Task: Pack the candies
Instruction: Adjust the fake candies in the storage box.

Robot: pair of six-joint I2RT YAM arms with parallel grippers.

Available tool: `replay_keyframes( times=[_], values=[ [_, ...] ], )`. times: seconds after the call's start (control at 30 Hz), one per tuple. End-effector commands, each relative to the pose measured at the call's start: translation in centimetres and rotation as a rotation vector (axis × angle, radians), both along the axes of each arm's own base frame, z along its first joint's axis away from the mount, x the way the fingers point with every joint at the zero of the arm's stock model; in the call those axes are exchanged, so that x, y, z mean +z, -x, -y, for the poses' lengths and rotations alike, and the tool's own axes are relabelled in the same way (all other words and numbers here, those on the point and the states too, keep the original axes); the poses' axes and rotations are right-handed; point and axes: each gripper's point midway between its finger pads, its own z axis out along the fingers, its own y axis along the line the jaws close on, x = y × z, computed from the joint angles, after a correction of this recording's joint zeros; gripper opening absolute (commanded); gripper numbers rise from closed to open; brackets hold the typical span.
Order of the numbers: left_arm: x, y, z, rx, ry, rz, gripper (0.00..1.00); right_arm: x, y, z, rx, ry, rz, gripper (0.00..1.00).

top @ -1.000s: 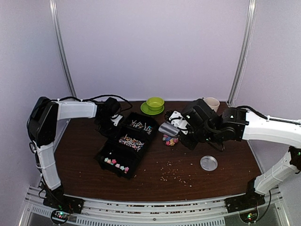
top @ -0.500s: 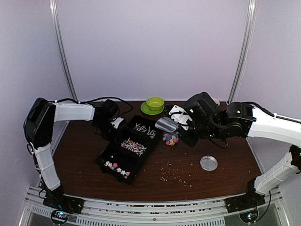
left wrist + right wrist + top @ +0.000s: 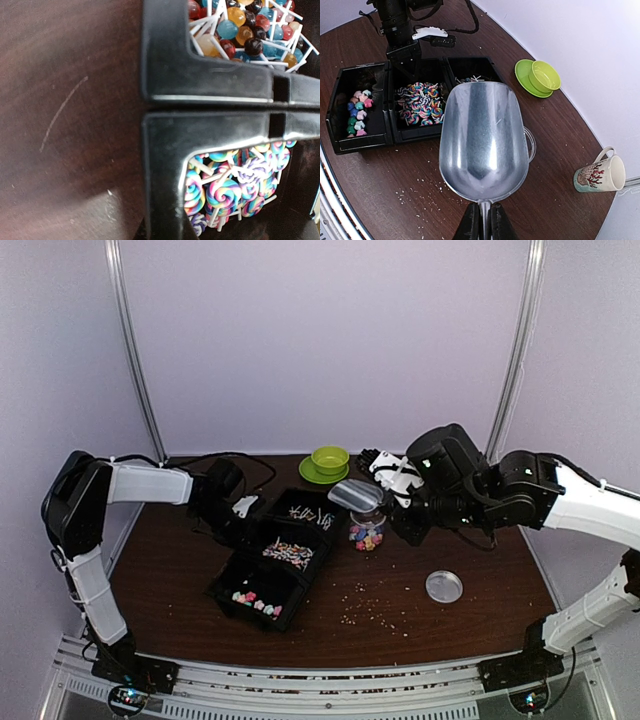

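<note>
The candies, small pastel sweets, lie in the near compartment [image 3: 253,599] of the black bins [image 3: 232,575]; in the right wrist view they lie in the left bin [image 3: 357,113]. More coloured candies fill a clear jar [image 3: 367,531]. My right gripper [image 3: 482,224] is shut on the handle of an empty metal scoop [image 3: 482,140] held above the jar, whose rim [image 3: 533,145] just shows. My left gripper [image 3: 236,505] is at the bins' back-left wall [image 3: 165,165], which runs between its jaws; its fingers are hidden.
The middle bin holds swirl lollipops [image 3: 287,553], the far bin ball lollipops [image 3: 305,512]. A green bowl on a saucer [image 3: 329,461] stands at the back, a mug [image 3: 600,175] to the right. A round jar lid [image 3: 444,586] and pale crumbs [image 3: 372,612] lie on the table.
My right gripper has lifted the scoop up and back, away from the jar. The black bins have swung round a little with my left gripper.
</note>
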Motion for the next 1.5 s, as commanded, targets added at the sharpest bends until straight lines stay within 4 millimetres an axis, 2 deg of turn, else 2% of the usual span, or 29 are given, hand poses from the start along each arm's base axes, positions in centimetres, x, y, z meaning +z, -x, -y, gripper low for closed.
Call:
replay_keyframes(
  times=[0.0,0.13,0.23,0.6,0.7,0.8,0.9,1.17,1.47],
  values=[
    [6.2,-1.1,2.5,0.009,0.252,0.086,0.00,1.6,0.1,-0.1,-0.002,-0.059,0.021,0.00],
    [8.1,-0.5,3.0,0.038,0.410,0.086,0.00,1.5,0.1,-0.1,-0.002,-0.057,0.023,0.00],
    [10.3,-0.6,3.4,0.063,0.566,0.104,0.00,1.3,0.1,-0.1,-0.001,-0.055,0.020,0.00],
    [11.4,0.5,4.6,0.054,0.785,0.026,0.00,1.3,0.2,-0.6,0.011,-0.050,0.010,0.00],
    [9.4,0.7,3.7,0.107,0.669,-0.002,0.00,1.3,0.3,-0.9,0.023,-0.049,-0.001,0.00],
    [6.9,0.9,2.0,0.130,0.453,-0.013,0.00,1.0,0.5,-1.4,0.040,-0.030,-0.022,0.00],
    [5.7,1.2,0.9,0.140,0.346,-0.021,0.00,0.4,0.6,-2.0,0.052,0.015,-0.028,0.00],
    [4.9,1.8,0.1,0.074,0.204,0.031,0.00,-1.8,0.6,-3.5,0.075,0.192,-0.037,0.00],
    [5.3,0.7,-1.4,0.033,0.015,0.141,0.00,-3.8,1.0,-5.5,0.109,0.365,-0.030,0.00]
  ],
)
